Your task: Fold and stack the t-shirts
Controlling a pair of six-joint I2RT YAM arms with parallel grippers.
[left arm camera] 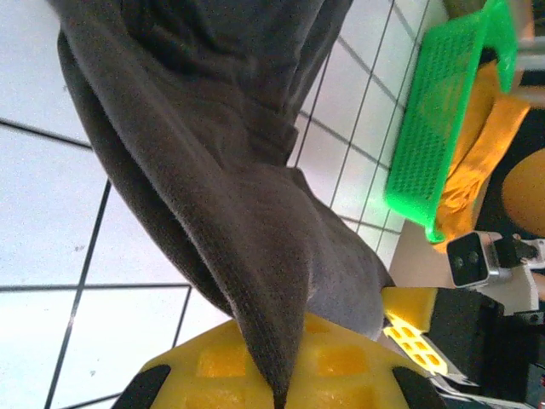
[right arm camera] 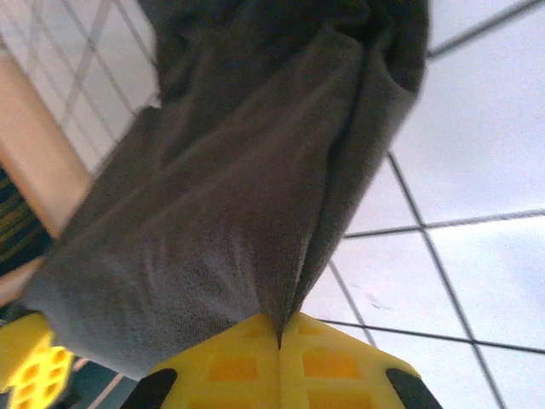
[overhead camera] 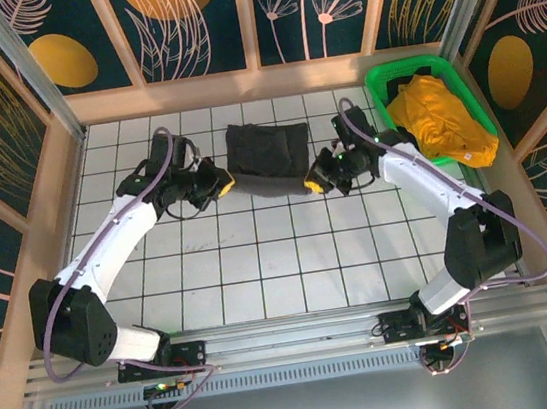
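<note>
The dark charcoal-grey t-shirt (overhead camera: 267, 157) is bunched into a compact folded shape at the middle back of the tiled table, held at both lower corners. My left gripper (overhead camera: 220, 183) is shut on its left corner; in the left wrist view the grey cloth (left arm camera: 230, 196) runs down into the closed yellow fingers (left arm camera: 341, 362). On the opposite corner my right gripper (overhead camera: 316, 183) is shut, and the right wrist view has the cloth (right arm camera: 230, 187) pinched between closed yellow fingers (right arm camera: 332, 362). The orange-yellow t-shirt (overhead camera: 441, 120) lies crumpled in the green basket.
The green plastic basket (overhead camera: 375, 80) stands at the back right corner, close behind the right arm. Wooden frame walls enclose the white tiled table (overhead camera: 281, 264) on three sides. Open tiles lie in front of the grey shirt.
</note>
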